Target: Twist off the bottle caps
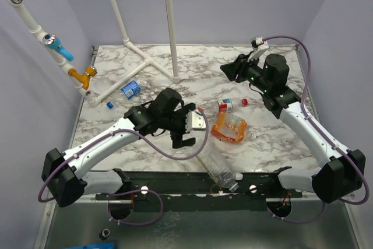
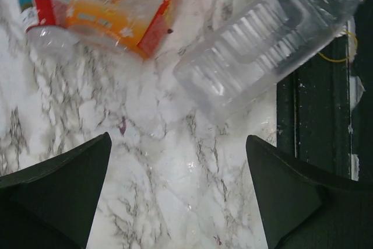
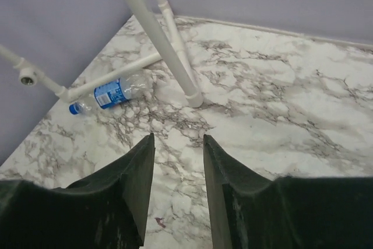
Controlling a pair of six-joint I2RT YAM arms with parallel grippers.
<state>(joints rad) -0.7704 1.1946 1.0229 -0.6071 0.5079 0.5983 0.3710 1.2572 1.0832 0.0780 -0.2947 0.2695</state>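
Left end effector [image 2: 180, 173] is spread wide and empty above the tabletop [image 2: 163, 144]. A big clear ribbed bottle [image 2: 262, 39] lies at 1 o'clock, and the orange-label bottle [image 2: 116, 10] and red-label bottle [image 2: 41, 10] lie at 11. Right end effector [image 3: 179, 167] is narrowly parted and empty. The blue-label bottle [image 3: 111, 93] lies at 10 o'clock with a blue cap [image 3: 74, 109] at its end; its print is unreadable.

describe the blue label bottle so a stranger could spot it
Find the white pipe stand on the marble table's far left. Beside its foot bar lies a small clear bottle on its side. It alone has a blue label.
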